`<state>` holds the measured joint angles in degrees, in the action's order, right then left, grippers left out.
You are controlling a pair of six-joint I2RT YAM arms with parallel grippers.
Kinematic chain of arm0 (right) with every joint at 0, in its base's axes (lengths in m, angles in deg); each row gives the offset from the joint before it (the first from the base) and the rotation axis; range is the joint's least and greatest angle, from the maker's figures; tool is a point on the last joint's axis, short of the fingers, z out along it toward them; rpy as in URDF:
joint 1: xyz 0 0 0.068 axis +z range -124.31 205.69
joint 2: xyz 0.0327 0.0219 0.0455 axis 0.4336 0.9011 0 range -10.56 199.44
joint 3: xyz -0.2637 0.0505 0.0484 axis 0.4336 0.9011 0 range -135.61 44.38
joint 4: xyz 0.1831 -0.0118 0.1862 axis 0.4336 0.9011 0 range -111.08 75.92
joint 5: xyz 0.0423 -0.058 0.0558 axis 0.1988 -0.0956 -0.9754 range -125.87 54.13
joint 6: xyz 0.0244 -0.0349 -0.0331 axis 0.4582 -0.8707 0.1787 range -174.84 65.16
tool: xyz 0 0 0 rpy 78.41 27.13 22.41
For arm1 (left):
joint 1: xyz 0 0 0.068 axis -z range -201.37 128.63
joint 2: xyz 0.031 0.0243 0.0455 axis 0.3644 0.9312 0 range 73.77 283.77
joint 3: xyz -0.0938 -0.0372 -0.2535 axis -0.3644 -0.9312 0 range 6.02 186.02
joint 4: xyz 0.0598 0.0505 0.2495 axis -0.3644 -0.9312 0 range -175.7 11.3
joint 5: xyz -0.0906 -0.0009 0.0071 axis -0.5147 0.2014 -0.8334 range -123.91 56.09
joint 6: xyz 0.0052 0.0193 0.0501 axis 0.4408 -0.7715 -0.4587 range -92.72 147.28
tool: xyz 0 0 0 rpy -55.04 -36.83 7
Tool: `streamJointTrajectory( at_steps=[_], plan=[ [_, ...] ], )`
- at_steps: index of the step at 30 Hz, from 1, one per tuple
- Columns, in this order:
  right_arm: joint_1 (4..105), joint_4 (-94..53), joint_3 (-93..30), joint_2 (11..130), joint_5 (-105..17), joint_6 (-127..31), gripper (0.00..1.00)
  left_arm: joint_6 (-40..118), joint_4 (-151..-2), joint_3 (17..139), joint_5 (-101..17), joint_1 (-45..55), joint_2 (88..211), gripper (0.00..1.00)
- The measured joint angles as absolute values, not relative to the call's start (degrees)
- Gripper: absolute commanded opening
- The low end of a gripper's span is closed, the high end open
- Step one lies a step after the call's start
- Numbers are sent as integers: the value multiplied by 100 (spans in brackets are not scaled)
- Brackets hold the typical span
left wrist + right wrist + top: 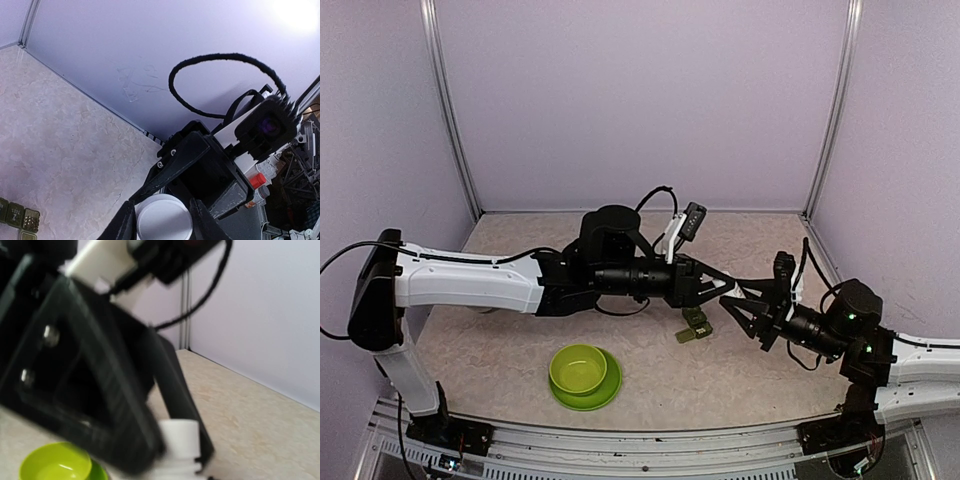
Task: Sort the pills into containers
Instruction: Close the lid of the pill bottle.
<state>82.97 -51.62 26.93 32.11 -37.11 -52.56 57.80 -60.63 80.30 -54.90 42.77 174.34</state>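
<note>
From above, your left pincer (712, 283) and right pincer (740, 305) meet tip to tip over mid-table, and whatever sits between them is hidden from here. The pill box (695, 326) lies on the table (500, 340) just below that meeting point, on the near side. Its long axis runs on a diagonal, with the far end toward the right arm. The right tip looks slightly the nearer of the two. The bowl (580, 368) is well apart, toward the left base. At the left wrist, the fingers (201, 221) stand one on each side of a round white bottle (164, 220) and that pincer is opening. The box shows in the bottom left corner, three compartments in a row, off to the side of the fingers rather than under them. The right wrist view is blurred. The bottle's white neck stands just ahead, against the left pincer's dark body, but the right fingers do not show, so you cannot tell whether they are closed on it. To pour, I judge you must bring the mouth down and nearer, over the row.
</note>
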Motion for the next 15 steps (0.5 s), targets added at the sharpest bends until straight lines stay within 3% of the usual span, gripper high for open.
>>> streamJointTrajectory(
  at_steps=[10,11,13,15],
  plan=[
    [8328,-5270,2617,3255,-3881,-5072,0,5678,-6066,7938,-5475,4347,17447,68],
    [8330,-5263,2619,3242,-3892,-5070,0,5669,-6061,7914,-5455,4347,17430,73],
    [8332,-5267,2623,3214,-3905,-5061,0,5636,-6070,7853,-5431,4347,17369,94],
    [8332,-5283,2623,3172,-3899,-5041,0,5584,-6105,7785,-5416,4351,17283,99]
  ],
)
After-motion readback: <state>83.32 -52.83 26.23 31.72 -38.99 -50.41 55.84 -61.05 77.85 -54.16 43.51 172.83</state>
